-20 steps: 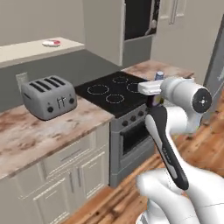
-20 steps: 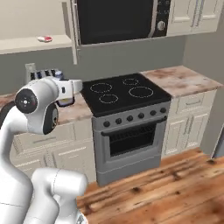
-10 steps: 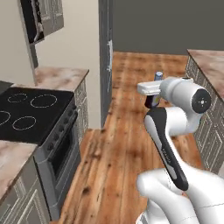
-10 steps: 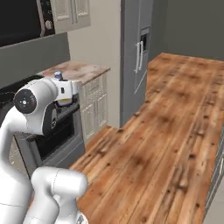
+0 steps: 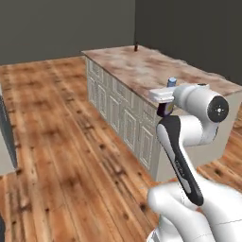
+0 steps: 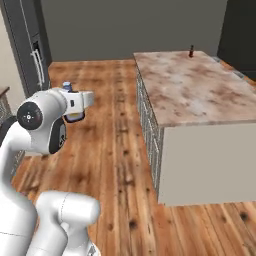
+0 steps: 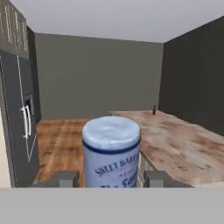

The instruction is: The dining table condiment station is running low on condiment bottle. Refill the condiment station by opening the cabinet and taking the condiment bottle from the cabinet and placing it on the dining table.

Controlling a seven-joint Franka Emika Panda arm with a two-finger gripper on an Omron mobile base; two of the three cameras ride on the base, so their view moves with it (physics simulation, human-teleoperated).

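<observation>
Wood floor; fingers [image 7: 111, 178] around condiment bottle [image 7: 112, 151]

Condiment bottle [image 7: 111, 151] between tool [image 7: 111, 178] fingers, island [image 6: 200, 95] right

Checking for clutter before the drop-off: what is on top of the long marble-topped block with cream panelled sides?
One small dark bottle stands near the far end of the marble-topped block. In the left base view the arm and the held blue-capped condiment bottle cover part of its near end.

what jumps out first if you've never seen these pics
The condiment bottle with its pale blue cap stands upright between the gripper jaws, close in the hand view. Beyond it a long marble-topped block with cream panelled sides stretches over the wood floor, a small dark bottle at its far end.
</observation>
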